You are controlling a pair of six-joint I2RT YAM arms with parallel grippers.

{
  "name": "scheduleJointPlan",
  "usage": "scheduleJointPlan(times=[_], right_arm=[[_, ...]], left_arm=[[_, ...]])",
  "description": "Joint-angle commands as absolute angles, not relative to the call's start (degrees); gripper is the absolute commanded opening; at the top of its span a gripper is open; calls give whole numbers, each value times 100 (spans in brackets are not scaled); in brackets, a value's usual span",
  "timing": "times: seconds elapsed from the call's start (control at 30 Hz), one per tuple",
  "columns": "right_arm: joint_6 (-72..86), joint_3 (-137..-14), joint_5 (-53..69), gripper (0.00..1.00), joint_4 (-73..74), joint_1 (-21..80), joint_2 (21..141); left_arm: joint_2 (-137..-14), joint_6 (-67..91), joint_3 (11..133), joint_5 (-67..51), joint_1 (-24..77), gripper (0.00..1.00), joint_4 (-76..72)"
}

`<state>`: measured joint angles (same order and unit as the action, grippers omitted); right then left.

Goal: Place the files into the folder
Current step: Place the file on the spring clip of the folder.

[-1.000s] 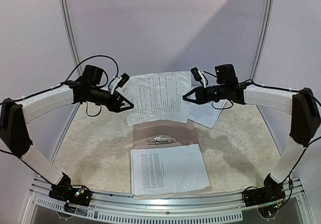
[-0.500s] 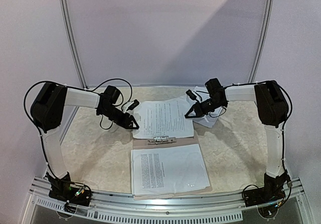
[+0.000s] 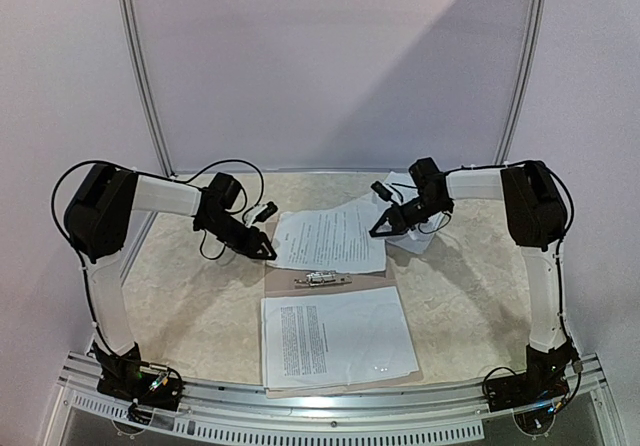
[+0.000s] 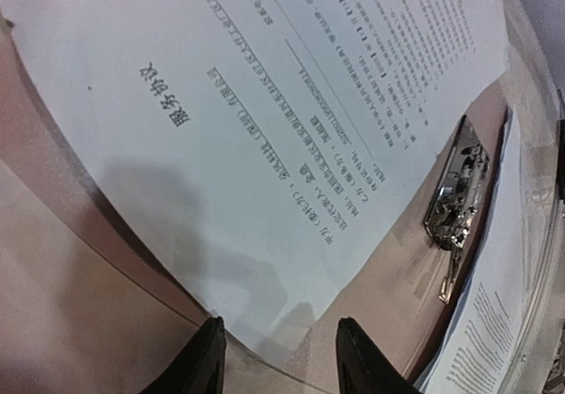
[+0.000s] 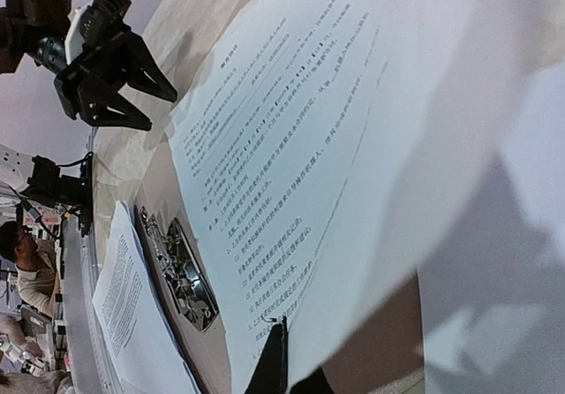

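The left pincer (image 3: 266, 251) hangs low over the beige marbled tabletop (image 3: 190, 306). Its two fingers stand apart and hold nothing. The corner of a white paper sheet with black print (image 3: 330, 238) lies just in front of them. This sheet lies across the far part of the open flat tan-brown cardboard folder (image 3: 277, 284). Its near edge stops just past the small shiny metal clip (image 3: 320, 279). A second white printed sheet (image 3: 335, 336) lies flat in the near half of the folder. The right pincer (image 3: 381, 231) is clenched on the right edge of the first sheet, which lifts a little there. A third white sheet (image 3: 408, 243) lies on the tabletop just beside that pincer.
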<state>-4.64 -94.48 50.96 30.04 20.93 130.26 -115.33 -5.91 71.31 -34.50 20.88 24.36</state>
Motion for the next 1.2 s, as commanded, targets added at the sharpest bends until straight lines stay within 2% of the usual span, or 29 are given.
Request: scheduleJointPlan(times=[0.0, 0.23, 0.5, 0.8, 1.17], right_arm=[[-471, -9997, 5351, 0, 3357, 2067, 13315], [-228, -10255, 6068, 0, 3653, 2063, 13308], [-1483, -10426, 6402, 0, 4999, 1926, 13578], [-1284, -10528, 6421, 0, 4575, 1923, 13819], [-1283, -10903, 6236, 0, 4731, 1920, 14121]], left_arm=[[-11331, -740, 7283, -3193, 2013, 45, 2559], [-10891, -1024, 7343, -2844, 2006, 47, 2758], [-10687, -1314, 6820, -2682, 2043, 48, 2652], [-10796, -1384, 6645, -2571, 2102, 48, 2466], [-10846, -1423, 6591, -2506, 2207, 49, 2407]])
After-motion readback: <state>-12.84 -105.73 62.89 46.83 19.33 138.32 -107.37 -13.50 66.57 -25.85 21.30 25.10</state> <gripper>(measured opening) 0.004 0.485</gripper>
